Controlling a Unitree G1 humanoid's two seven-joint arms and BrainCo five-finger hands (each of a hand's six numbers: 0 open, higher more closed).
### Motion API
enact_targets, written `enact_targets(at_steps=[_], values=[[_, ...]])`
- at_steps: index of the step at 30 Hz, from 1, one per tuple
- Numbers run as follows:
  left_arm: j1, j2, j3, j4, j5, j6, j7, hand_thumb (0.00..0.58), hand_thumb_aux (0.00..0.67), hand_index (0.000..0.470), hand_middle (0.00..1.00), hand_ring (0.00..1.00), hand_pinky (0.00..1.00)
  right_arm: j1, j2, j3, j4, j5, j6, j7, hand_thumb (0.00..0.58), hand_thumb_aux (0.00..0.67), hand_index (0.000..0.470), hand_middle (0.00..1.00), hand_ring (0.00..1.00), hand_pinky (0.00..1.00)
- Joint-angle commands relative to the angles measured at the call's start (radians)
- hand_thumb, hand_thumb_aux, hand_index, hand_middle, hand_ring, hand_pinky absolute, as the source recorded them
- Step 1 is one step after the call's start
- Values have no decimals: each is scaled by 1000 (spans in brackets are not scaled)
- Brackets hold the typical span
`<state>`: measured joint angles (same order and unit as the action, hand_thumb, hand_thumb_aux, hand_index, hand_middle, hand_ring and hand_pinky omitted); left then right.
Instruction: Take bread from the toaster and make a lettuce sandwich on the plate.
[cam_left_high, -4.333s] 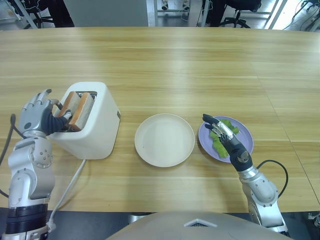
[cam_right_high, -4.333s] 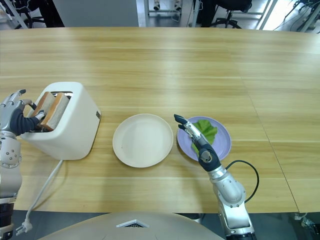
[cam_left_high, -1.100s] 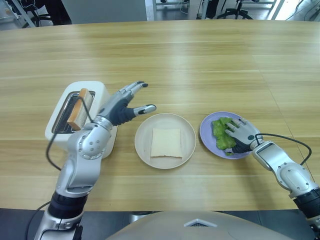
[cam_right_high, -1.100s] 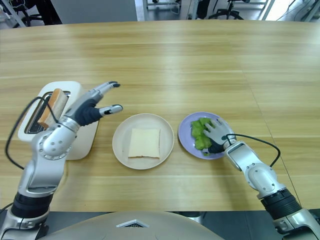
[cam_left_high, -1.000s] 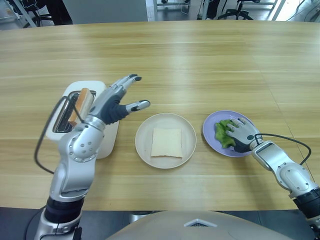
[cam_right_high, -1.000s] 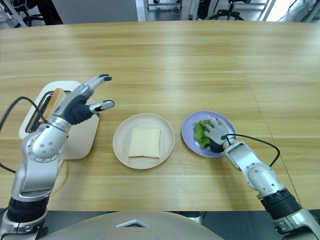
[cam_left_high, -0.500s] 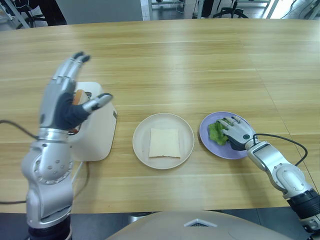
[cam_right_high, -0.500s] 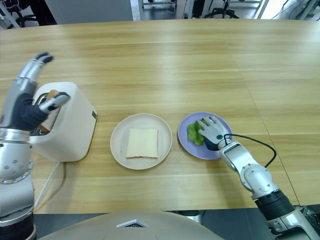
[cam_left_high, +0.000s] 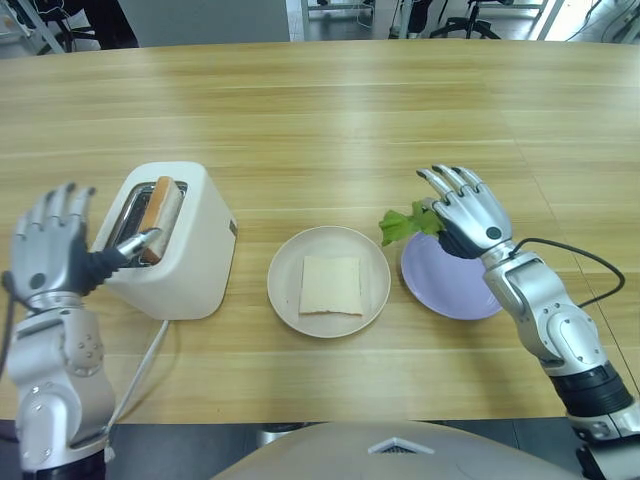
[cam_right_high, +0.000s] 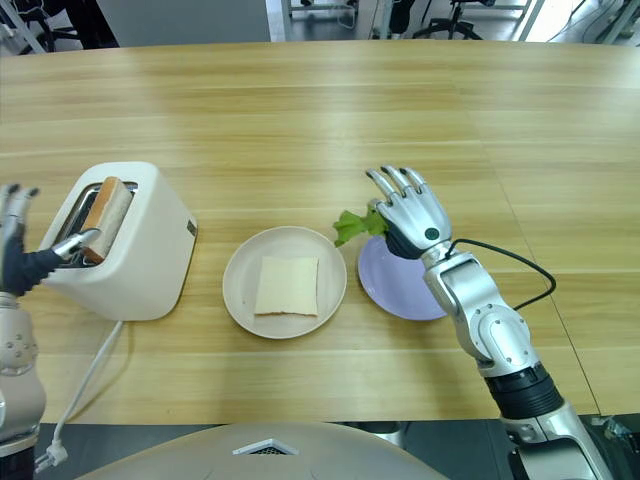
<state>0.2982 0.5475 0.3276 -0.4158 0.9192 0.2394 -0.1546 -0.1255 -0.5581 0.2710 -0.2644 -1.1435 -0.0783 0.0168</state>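
Observation:
A white toaster (cam_left_high: 178, 250) stands at the left with one browned bread slice (cam_left_high: 160, 205) upright in its slot. My left hand (cam_left_high: 52, 250) is open just left of it, thumb near the slot, holding nothing. A slice of white bread (cam_left_high: 331, 284) lies flat on the cream plate (cam_left_high: 282, 300) in the middle. My right hand (cam_left_high: 465, 212) hovers over the far edge of the bare purple plate (cam_left_high: 452, 292), holding a green lettuce leaf (cam_left_high: 403, 223). The lettuce (cam_right_high: 355, 225) sticks out leftward, in the air between the two plates.
The toaster's white cord (cam_left_high: 140, 365) trails to the table's front edge. A black cable (cam_left_high: 560, 250) loops from my right forearm over the table. The wide wooden table (cam_left_high: 320, 120) stretches behind, with chair legs past its far edge.
My right hand has lifted the lettuce off the purple plate and raised it. My left hand has dropped from above the toaster to its left side.

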Motion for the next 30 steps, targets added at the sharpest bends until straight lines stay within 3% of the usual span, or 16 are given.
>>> enact_targets(at_steps=[1, 7, 8, 9, 15, 16, 17, 18, 24, 30], values=[[-53, 9, -74, 36, 1, 16, -54, 0, 0, 0, 0, 0, 0, -36, 40, 46, -13, 6, -19, 27, 580, 670, 460, 0, 0, 0], [-129, 24, -162, 75, 10, 44, -129, 0, 0, 0, 0, 0, 0, -86, 93, 95, 18, -5, -28, 33, 580, 670, 460, 0, 0, 0], [-139, 28, -167, 83, 10, 46, -129, 265, 176, 121, 0, 0, 0, -92, 104, 105, 21, -6, -28, 35, 580, 670, 460, 0, 0, 0], [-149, 29, -167, 89, 4, 47, -125, 580, 670, 460, 0, 0, 0, -99, 119, 121, 27, -10, -30, 35, 580, 670, 460, 0, 0, 0], [-171, 40, -133, 82, -22, 33, -72, 580, 670, 460, 0, 0, 0, -101, 186, 226, 75, -40, -55, 23, 580, 670, 460, 0, 0, 0], [-178, 41, -124, 77, -31, 23, -53, 580, 670, 460, 545, 545, 545, -103, 195, 242, 102, -48, -56, 11, 580, 670, 460, 0, 0, 0], [-185, 47, -117, 74, -42, 10, -39, 580, 670, 460, 937, 937, 937, -108, 206, 257, 134, -53, -55, -4, 580, 670, 460, 0, 0, 0], [-191, 49, -109, 69, -55, -1, -27, 580, 670, 460, 1000, 1000, 1000, -114, 215, 272, 164, -59, -55, -19, 580, 670, 460, 0, 0, 0], [-221, 38, -73, 47, -125, -52, 46, 580, 670, 460, 1000, 1000, 1000, -135, 265, 337, 284, -71, -64, -89, 580, 670, 460, 0, 0, 0], [-268, 30, -5, -16, -192, -114, 144, 580, 670, 460, 1000, 1000, 1000, -113, 228, 403, 369, -95, -76, -97, 580, 670, 460, 0, 0, 0]])
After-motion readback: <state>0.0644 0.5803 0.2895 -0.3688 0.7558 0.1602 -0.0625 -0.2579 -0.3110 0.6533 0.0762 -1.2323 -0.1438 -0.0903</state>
